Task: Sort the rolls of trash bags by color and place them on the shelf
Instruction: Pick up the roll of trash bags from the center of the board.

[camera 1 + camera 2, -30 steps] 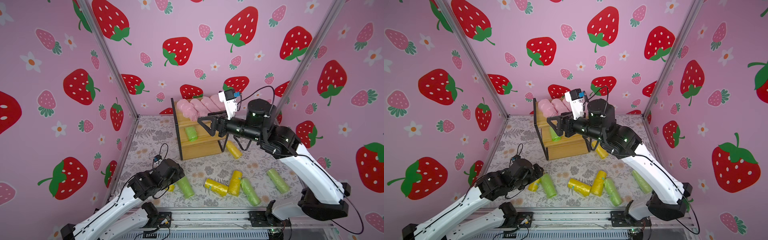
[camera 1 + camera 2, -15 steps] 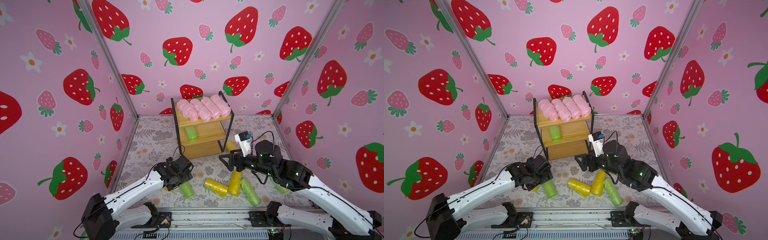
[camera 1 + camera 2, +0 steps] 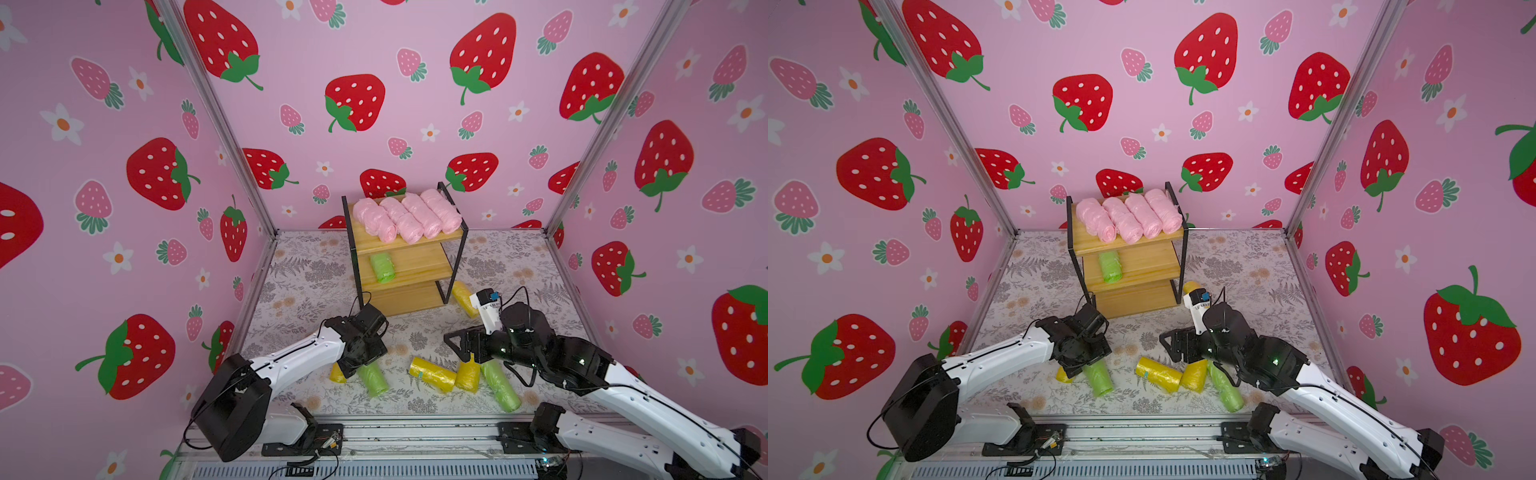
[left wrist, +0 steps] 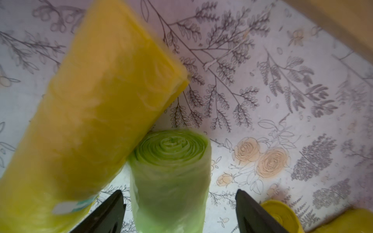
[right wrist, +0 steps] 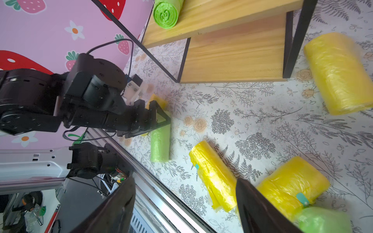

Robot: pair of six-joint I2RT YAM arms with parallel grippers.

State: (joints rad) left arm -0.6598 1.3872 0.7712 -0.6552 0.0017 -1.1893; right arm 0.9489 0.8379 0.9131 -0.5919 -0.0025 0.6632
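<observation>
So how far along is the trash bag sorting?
Done: four pink rolls fill the shelf top; one green roll lies on its middle tier. In hand: nothing yet, the open left tool straddles a green floor roll. Left: that one, four yellow rolls, at least one more green roll.

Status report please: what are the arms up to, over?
Left gripper open, straddling green roll, not gripping. Yellow roll touching it, in the way. Right gripper open, empty.

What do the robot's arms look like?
The left arm and right arm have white shells, chunky black joints and thin black looping cables. A white block with a blue bit tops the right wrist. The left tool and right tool are black and pointed.
</observation>
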